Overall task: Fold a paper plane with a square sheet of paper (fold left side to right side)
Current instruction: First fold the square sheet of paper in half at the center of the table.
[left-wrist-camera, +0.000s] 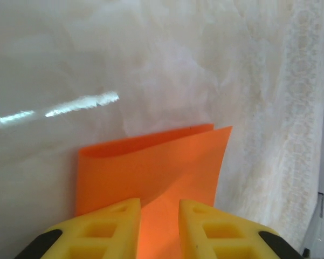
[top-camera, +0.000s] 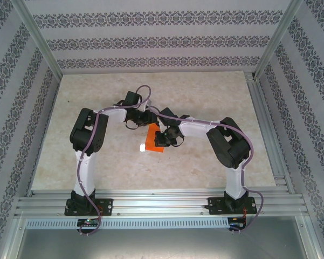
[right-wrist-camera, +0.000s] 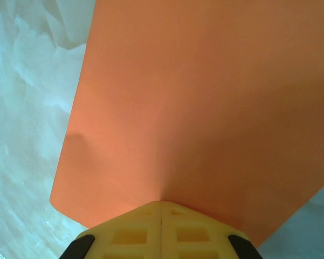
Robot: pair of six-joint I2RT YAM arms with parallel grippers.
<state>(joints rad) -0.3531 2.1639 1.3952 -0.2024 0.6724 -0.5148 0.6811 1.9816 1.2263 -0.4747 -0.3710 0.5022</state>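
Centrally, folded square sheet of paper (left-wrist-camera: pixel 151 162), right gripper (right-wrist-camera: pixel 160 208) clamped on it, left gripper (left-wrist-camera: pixel 159 208) slightly parted astride it

- Top view: the sheet of paper (top-camera: pixel 152 143) sits partly under the right gripper (top-camera: pixel 163 139), but most of it shows clearly.
- The white bit (top-camera: pixel 143 148) by its left edge is too tiny to identify.
- Left wrist view: the paper's near part runs under the left gripper (left-wrist-camera: pixel 159 204) and off the bottom.
- Right wrist view: the paper is cut off at top and right, and the surface (right-wrist-camera: pixel 21 108) is blurry.
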